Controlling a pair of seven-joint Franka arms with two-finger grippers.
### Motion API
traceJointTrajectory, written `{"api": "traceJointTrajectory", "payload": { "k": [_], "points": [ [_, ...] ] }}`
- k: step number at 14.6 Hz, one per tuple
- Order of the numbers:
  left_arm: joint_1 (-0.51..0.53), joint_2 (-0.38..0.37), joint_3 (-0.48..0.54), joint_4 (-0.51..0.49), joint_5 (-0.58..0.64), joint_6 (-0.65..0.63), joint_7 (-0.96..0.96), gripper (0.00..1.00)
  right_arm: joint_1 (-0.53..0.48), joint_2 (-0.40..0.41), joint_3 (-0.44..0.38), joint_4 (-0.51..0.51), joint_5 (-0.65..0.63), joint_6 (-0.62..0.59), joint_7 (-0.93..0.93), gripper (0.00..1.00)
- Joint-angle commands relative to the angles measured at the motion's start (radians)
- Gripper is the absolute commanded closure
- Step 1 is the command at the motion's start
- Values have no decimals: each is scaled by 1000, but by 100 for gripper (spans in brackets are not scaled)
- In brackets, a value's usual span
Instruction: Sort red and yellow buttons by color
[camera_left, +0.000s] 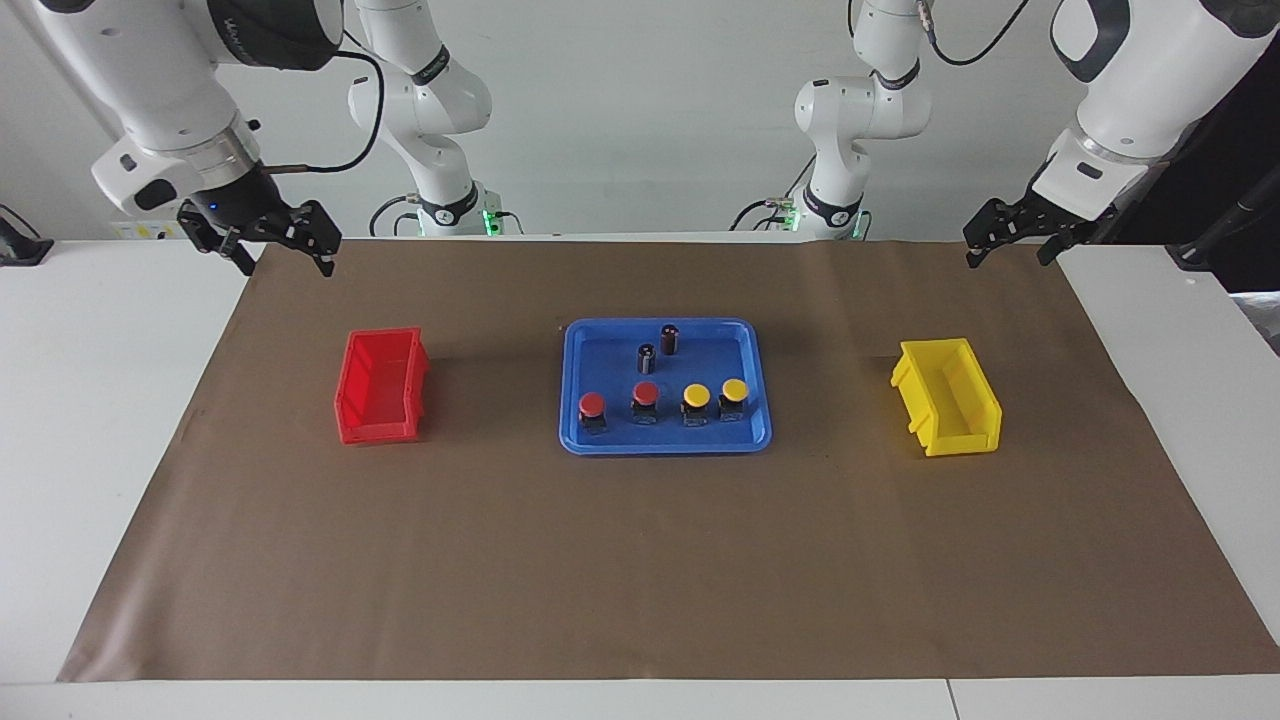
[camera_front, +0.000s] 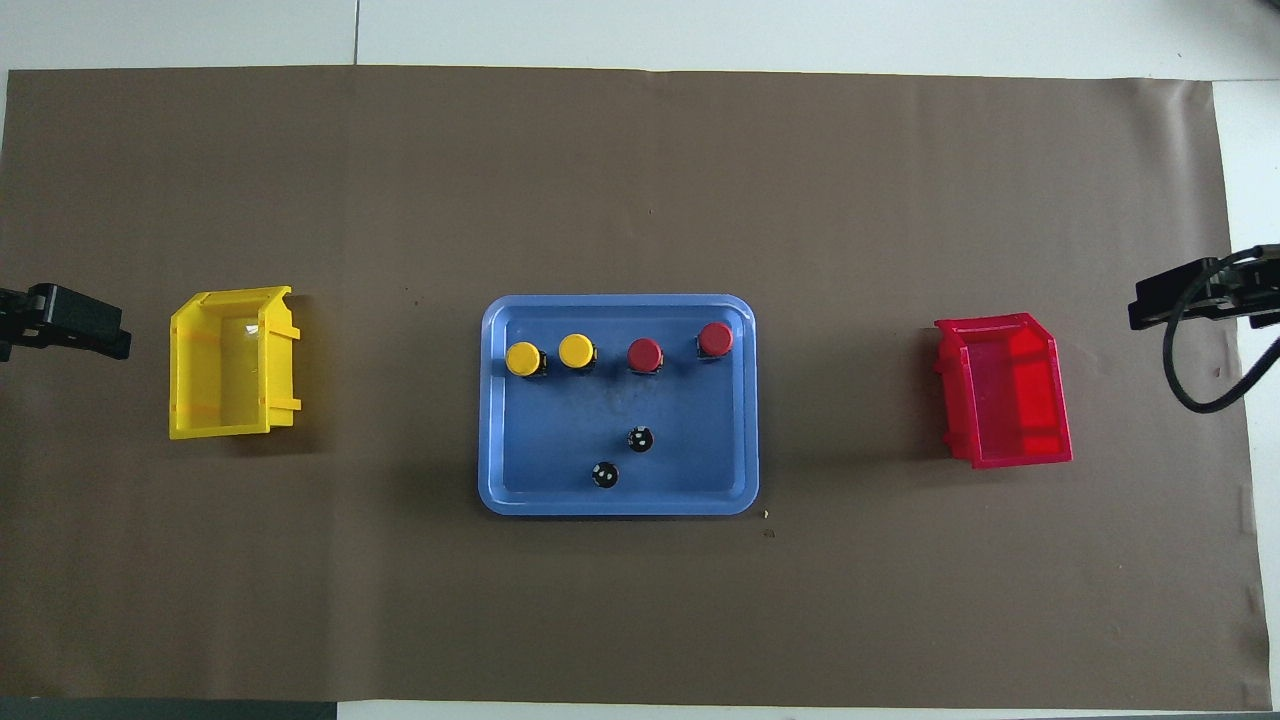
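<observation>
Four buttons stand in a row in a blue tray (camera_left: 665, 445) at the middle of the table. Two have red caps (camera_left: 592, 404) (camera_left: 646, 392) and two have yellow caps (camera_left: 695, 397) (camera_left: 735, 389). In the overhead view the yellow ones (camera_front: 523, 358) (camera_front: 577, 350) stand toward the left arm's end and the red ones (camera_front: 645, 354) (camera_front: 715, 339) toward the right arm's end. My right gripper (camera_left: 285, 252) is open and empty, raised near the red bin's end. My left gripper (camera_left: 1006, 248) is open and empty, raised near the yellow bin's end.
A red bin (camera_left: 380, 385) stands at the right arm's end and a yellow bin (camera_left: 945, 395) at the left arm's end, both empty. Two dark cylinders (camera_left: 647, 357) (camera_left: 669, 340) stand in the tray nearer to the robots than the buttons. Brown paper covers the table.
</observation>
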Motion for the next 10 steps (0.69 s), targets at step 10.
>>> {"api": "traceJointTrajectory", "payload": {
  "k": [10],
  "points": [
    [-6, -22, 4, -23, -8, 9, -10, 1, 400, 258, 9, -131, 49, 529, 431, 0]
  ]
}}
